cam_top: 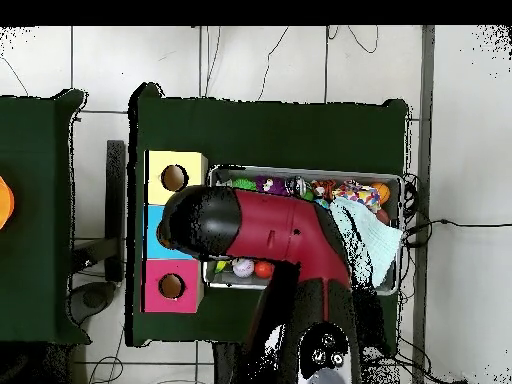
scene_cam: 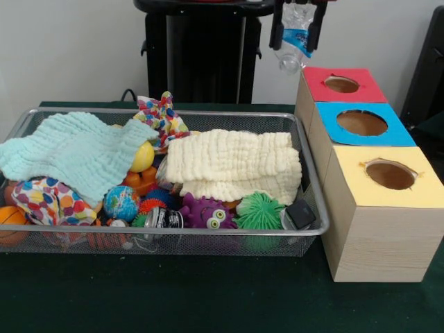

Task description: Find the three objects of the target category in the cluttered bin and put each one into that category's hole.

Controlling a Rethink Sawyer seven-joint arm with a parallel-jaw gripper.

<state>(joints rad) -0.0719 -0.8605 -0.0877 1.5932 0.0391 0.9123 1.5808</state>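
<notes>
My gripper (scene_cam: pixel 294 43) hangs at the top of the front view, shut on a clear plastic bottle (scene_cam: pixel 291 61) with a blue label, neck down. The bottle appears there just left of the far corner of the red-topped box (scene_cam: pixel 343 84), not over its round hole. The wire mesh bin (scene_cam: pixel 326 223) lies left of the boxes, full of toys and cloths. In the overhead view the red and black arm (cam_top: pixel 270 235) reaches over the bin (cam_top: pixel 392 178) to the boxes and hides the gripper and bottle.
Three wooden boxes stand in a row right of the bin: red, blue (scene_cam: pixel 362 123), and yellow (scene_cam: pixel 390 175) nearest the camera. In the bin lie a mint cloth (scene_cam: pixel 69 152), a cream cloth (scene_cam: pixel 236 165), balls, a purple monster toy (scene_cam: pixel 207 214) and a green spiky ball (scene_cam: pixel 259 211).
</notes>
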